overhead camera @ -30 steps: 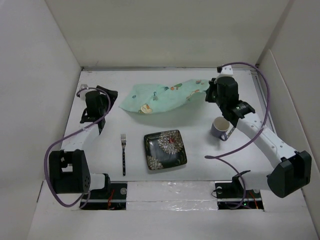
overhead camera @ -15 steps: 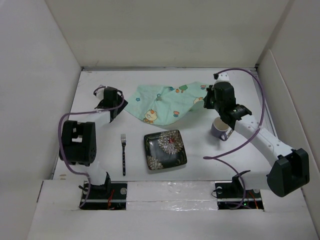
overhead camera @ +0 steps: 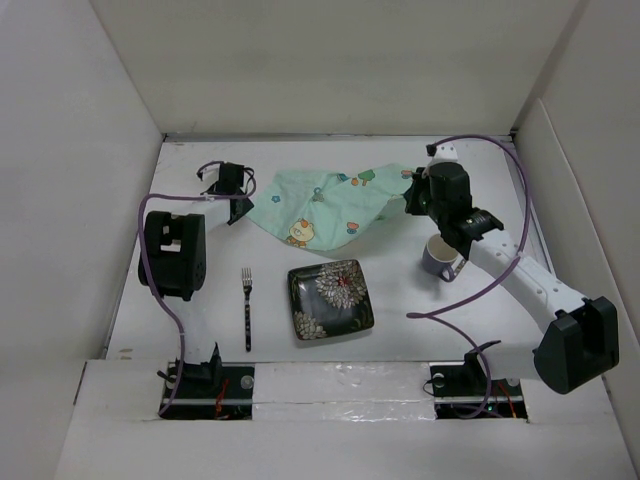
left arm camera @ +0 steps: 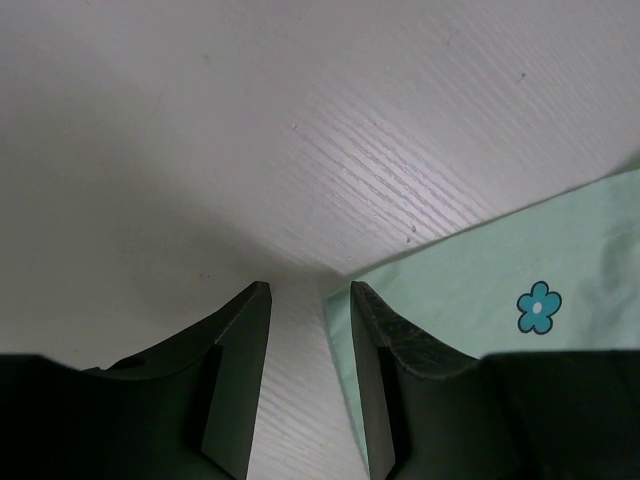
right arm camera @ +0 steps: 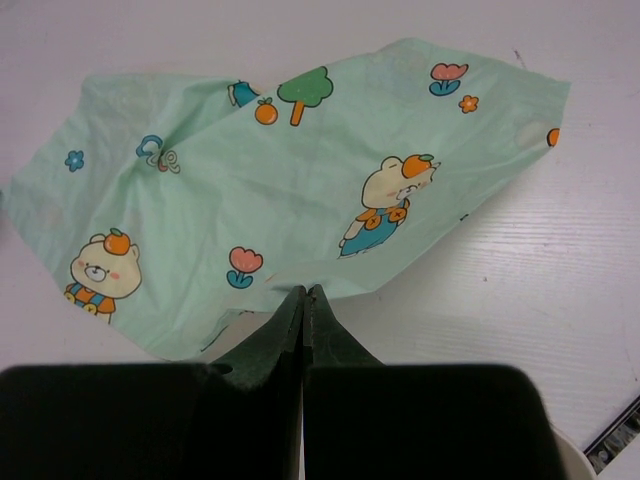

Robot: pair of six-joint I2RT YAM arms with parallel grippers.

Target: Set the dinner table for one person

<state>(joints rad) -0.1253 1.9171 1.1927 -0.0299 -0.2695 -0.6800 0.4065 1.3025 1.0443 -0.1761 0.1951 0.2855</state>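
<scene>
Over the last second my left gripper (left arm camera: 308,290) has come down toward the dinner table (overhead camera: 400,310) and now sits right at the left corner of the placemat (overhead camera: 320,205). Its jaws have narrowed but a gap remains between them. In the left wrist view the mint corner lies against the inner face of my right-hand finger, just poking into the gap and not yet pinched. My right gripper (right arm camera: 303,292) is clamped tight on the placemat's opposite edge, and the cloth hangs from it slightly raised.

The placemat itself has changed too. It was a bunched band pulled toward the right, and it now lies broader, with its near edge close to the plate (overhead camera: 331,299) but still apart from it. It lies across the far middle of the table, with the fork (overhead camera: 247,305) and plate nearer me and the mug (overhead camera: 440,257) off to the right.

My read: with 2 corners in hand I can stretch the cloth flat, so finishing this left pinch is the step that matters. If the jaws close beside the corner rather than on it, I get only bare table.
</scene>
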